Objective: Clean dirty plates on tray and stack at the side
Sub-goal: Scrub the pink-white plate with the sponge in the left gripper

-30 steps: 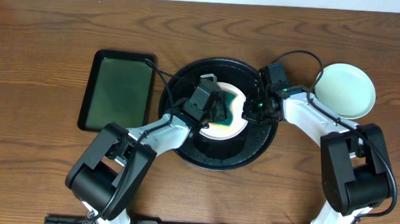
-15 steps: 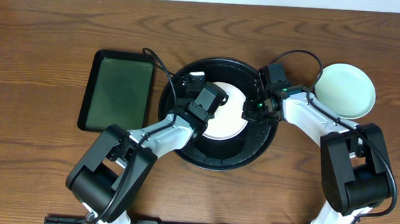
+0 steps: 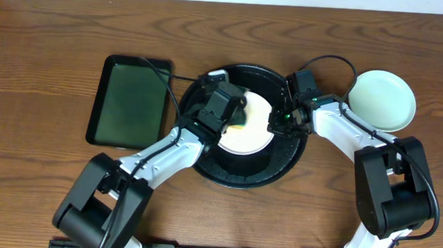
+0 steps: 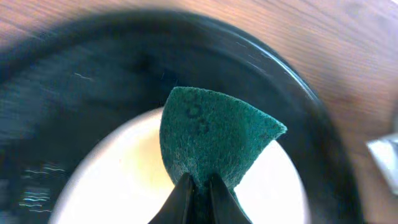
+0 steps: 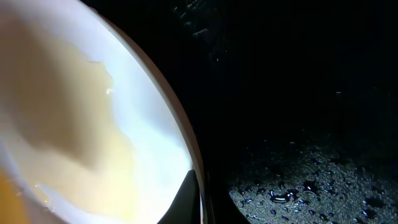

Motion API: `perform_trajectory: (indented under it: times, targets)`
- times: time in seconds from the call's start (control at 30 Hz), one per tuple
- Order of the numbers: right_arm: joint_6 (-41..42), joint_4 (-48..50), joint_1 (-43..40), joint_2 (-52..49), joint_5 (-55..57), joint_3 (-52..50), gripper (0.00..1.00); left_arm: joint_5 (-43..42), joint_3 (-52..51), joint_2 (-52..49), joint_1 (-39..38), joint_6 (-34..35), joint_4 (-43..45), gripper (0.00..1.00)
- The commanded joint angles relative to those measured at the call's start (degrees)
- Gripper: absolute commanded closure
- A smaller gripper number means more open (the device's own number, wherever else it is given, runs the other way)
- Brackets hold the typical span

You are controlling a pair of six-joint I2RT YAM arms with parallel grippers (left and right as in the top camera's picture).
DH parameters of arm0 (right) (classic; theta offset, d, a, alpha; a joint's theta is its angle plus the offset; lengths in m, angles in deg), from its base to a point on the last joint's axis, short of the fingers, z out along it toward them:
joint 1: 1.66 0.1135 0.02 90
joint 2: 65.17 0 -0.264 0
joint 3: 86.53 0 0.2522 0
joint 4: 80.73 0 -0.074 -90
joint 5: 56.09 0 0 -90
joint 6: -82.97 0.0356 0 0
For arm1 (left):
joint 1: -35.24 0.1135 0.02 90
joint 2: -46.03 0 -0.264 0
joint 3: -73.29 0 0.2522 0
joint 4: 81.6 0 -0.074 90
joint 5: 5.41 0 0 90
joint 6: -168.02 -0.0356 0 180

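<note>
A white plate point(image 3: 250, 133) lies in the round black tray point(image 3: 242, 167) at mid-table. My left gripper point(image 3: 233, 115) is shut on a green sponge point(image 3: 239, 118) over the plate's far left part. In the left wrist view the sponge point(image 4: 214, 134) fans out from the shut gripper point(image 4: 199, 186) above the plate point(image 4: 118, 186). My right gripper point(image 3: 276, 124) is shut on the plate's right rim. In the right wrist view the gripper point(image 5: 199, 196) pinches that rim, and the plate point(image 5: 81, 106) shows a yellowish film. A pale mint plate point(image 3: 382, 98) rests on the wood at far right.
A rectangular black tray with a green inside point(image 3: 130, 100) lies left of the round tray. Water drops speckle the round tray's floor point(image 5: 298, 186). Both arms reach in from the near edge, cables looping above the round tray.
My left gripper has lifted the sponge off the plate, toward its far left side. The right gripper has kept its hold on the rim without moving.
</note>
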Motion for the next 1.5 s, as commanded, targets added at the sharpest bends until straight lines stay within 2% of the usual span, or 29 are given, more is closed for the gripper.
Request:
perform_trajectory:
  times: [0.0, 0.17, 0.27, 0.43, 0.5, 0.63, 0.8, 0.93, 1.07, 1.23, 1.47]
  targets:
    - [-1.05, -0.37, 0.68, -1.90, 4.02, -1.07, 0.98, -7.43, -0.74, -3.04, -1.18, 3.65, 1.53, 0.93]
    - [-1.05, -0.42, 0.72, -1.90, 4.02, -1.07, 0.98, -7.19, -0.74, -7.02, -1.49, 4.70, 2.58, 0.93]
    - [-1.07, -0.46, 0.72, -1.90, 4.02, -1.07, 0.98, -3.61, -0.74, -8.81, -1.49, 4.44, 1.81, 0.92]
    - [-1.09, -0.76, 0.85, -1.90, 4.04, -1.07, 0.98, 13.44, -0.74, -9.60, -1.38, 1.99, -4.79, 0.92]
    - [-1.31, -0.90, 0.92, -1.90, 4.04, -1.07, 0.98, 18.67, -0.74, -9.53, -0.96, -1.29, -6.80, 0.93]
    - [-1.29, -1.01, 0.92, -1.90, 4.07, -1.07, 0.98, 23.93, -0.74, -8.22, -0.13, -6.14, -9.03, 0.93]
    - [-1.29, -0.98, 0.92, -1.90, 4.07, -1.07, 0.98, 27.39, -0.74, -2.03, -0.13, -6.10, -10.38, 0.92]
    - [-1.29, -0.79, 0.92, -1.90, 4.07, -1.07, 0.98, 25.38, -0.74, 3.87, -0.15, -5.81, -10.16, 0.92]
    - [-1.25, -0.35, 0.92, -1.90, 4.04, -1.07, 0.98, 12.59, -0.74, 6.19, -0.13, -1.01, -9.27, 0.92]
    - [-1.25, -0.07, 0.94, -1.90, 4.04, -1.07, 0.98, -1.49, -0.76, 2.93, -0.83, 5.14, -7.37, 0.92]
    - [-1.25, -0.37, 0.94, -1.90, 4.02, -1.07, 0.98, -8.02, -0.76, -5.46, -3.43, 5.44, -1.44, 0.93]
